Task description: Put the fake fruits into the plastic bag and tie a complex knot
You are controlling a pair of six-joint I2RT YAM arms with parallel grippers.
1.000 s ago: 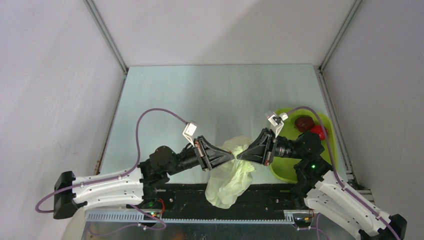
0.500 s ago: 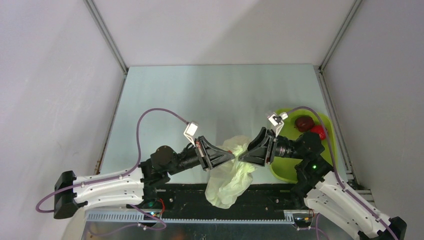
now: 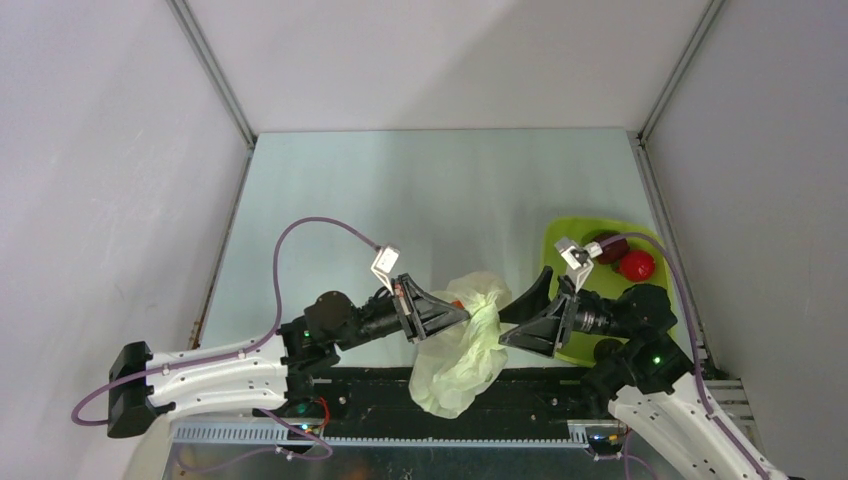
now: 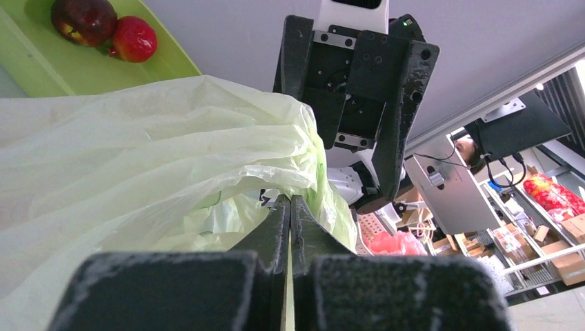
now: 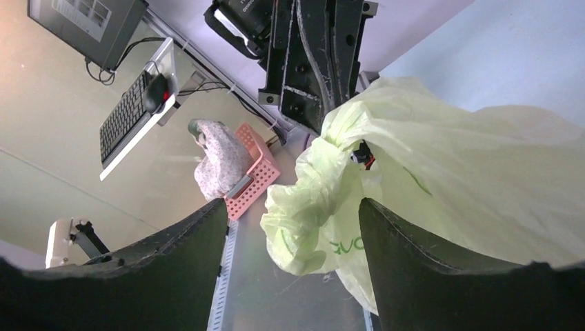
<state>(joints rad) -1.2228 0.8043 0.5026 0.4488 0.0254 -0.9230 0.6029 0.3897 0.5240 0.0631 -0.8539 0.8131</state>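
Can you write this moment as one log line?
left gripper: shut on bag | right gripper: open, by bag | two fruits: on tray

We see the plastic bag [image 3: 460, 350] bulging between the left claw [image 3: 466, 315] and right claw [image 3: 505, 331] — no passage there; the tray [image 3: 590, 226] crowds the right, the far tabletop [image 3: 420, 190] lies free.

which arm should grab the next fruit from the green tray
Right. Its hand is open and beside the lime-green tray with the red fruit, while the left hand is shut on the plastic bag.
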